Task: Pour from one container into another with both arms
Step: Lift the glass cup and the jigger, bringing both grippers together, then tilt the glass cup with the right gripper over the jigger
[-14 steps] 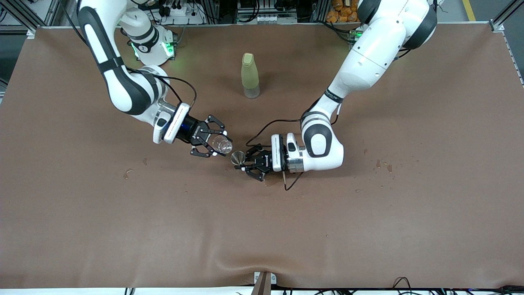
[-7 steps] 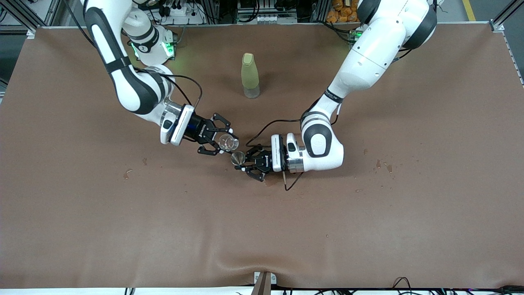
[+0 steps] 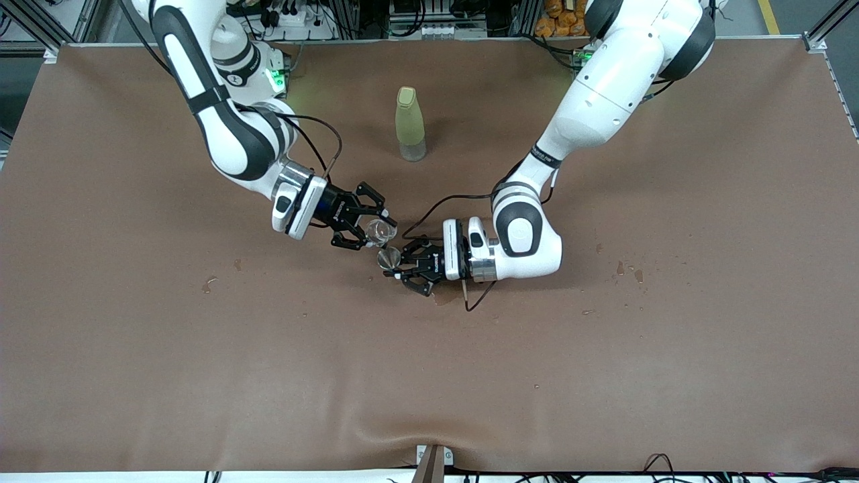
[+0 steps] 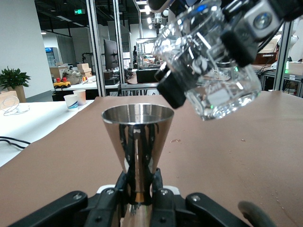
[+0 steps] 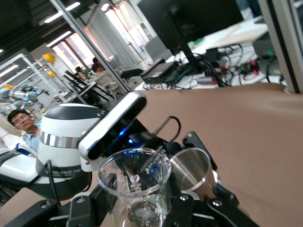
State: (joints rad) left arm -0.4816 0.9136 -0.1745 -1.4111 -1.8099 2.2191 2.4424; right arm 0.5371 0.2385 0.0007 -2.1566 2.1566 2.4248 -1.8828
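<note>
ok, cup over goblet.
right gripper (image 3: 373, 231) pinching clear cup (image 3: 380, 230), tilted; left gripper (image 3: 402, 267) pinching goblet (image 3: 389, 258) upright.

A: What's hidden?
B: The goblet's (image 4: 138, 137) foot, sunk between the left gripper's (image 4: 137, 189) fingers.
A: And the clear cup (image 5: 136, 182)?
B: Its base runs off the right wrist view's edge (whether liquid's inside, can't tell).

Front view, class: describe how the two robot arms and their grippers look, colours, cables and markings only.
Both arms are glossy white with black bands at the joints. Each ends in a silver wrist ring and a black fingered gripper, the left gripper and the right gripper, with small white lettering. A thin black cable loops along each forearm. Green lights glow at the bases.
</note>
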